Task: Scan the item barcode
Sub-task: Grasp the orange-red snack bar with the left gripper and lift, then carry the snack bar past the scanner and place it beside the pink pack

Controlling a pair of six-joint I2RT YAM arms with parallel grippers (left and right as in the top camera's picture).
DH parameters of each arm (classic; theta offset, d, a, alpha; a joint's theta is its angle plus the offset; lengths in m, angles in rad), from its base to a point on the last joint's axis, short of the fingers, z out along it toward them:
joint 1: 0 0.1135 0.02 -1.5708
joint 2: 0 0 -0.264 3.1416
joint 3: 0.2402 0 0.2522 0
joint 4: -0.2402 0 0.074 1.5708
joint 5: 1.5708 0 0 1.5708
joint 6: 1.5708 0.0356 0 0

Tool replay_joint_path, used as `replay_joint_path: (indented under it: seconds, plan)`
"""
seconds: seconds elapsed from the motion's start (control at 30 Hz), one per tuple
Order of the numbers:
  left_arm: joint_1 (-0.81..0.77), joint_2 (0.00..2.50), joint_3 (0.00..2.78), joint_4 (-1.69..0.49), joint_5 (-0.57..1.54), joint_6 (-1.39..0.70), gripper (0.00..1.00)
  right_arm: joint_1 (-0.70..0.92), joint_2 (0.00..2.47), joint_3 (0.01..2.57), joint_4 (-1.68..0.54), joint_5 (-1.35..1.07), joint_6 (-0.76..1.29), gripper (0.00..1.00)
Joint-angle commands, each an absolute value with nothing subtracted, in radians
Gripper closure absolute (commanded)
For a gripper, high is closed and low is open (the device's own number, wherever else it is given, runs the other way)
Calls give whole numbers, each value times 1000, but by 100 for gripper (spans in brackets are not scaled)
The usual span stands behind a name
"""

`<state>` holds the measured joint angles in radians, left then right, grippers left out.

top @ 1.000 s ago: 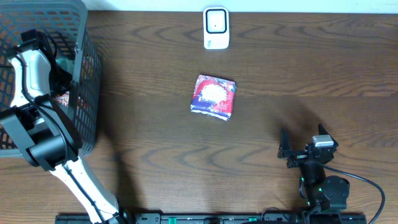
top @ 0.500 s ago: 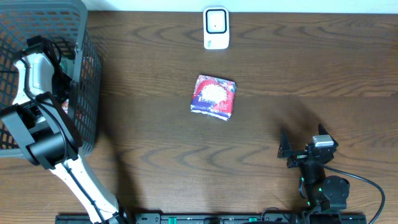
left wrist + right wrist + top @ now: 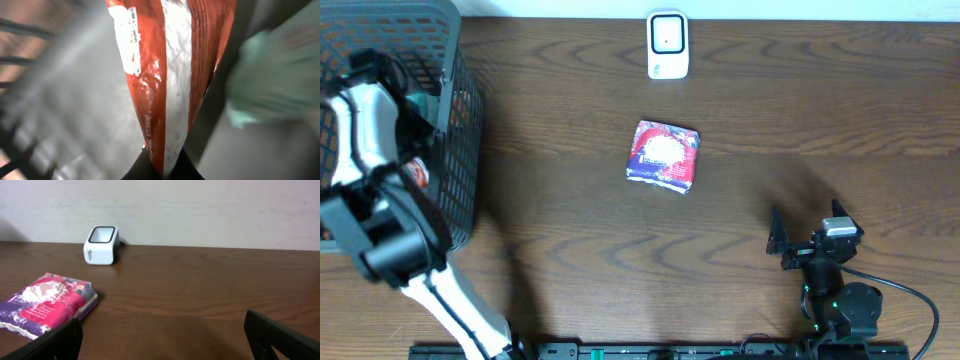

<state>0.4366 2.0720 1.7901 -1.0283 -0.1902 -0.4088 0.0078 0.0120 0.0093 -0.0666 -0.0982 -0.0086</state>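
The left claw [image 3: 164, 166] pinches the red-and-white packet [image 3: 170, 75] inside the basket [image 3: 460, 110].

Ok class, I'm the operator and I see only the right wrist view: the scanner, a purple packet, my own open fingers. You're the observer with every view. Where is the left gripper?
Observer: The left gripper is down inside the grey basket, at the far left of the overhead view.
Operator: Is it holding anything?
Observer: Yes, it is shut on the end of a red and white packet.
Operator: Anything else in that basket?
Observer: A blurred green item sits beside the packet; I cannot tell what it is.
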Motion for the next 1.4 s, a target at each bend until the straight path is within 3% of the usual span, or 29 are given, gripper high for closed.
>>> replay_joint_path:
  seconds: [0.0, 0.3, 0.5, 0.63, 1.0, 1.23, 1.37]
  plan:
    - [442, 1860, 1803, -1001, -199, -497, 93, 1, 7, 6, -68, -96, -16, 1]
    - [442, 1534, 1803, -902, -165, -633, 92, 1, 7, 6, -67, -96, -16, 1]
    - [422, 1407, 1803, -753, 267, -660, 93, 1, 7, 6, -67, -96, -16, 1]
    - [289, 1372, 1803, -617, 432, -630, 93, 1, 7, 6, -68, -96, -16, 1]
    - [-148, 1493, 1803, -751, 426, -237, 92, 1, 7, 6, -68, -96, -16, 1]
    - [-262, 1666, 1802, -913, 184, -107, 93, 1, 7, 6, -68, -96, -16, 1]
    - [-279, 1771, 1802, -991, 170, -108, 93, 1, 7, 6, -67, -96, -16, 1]
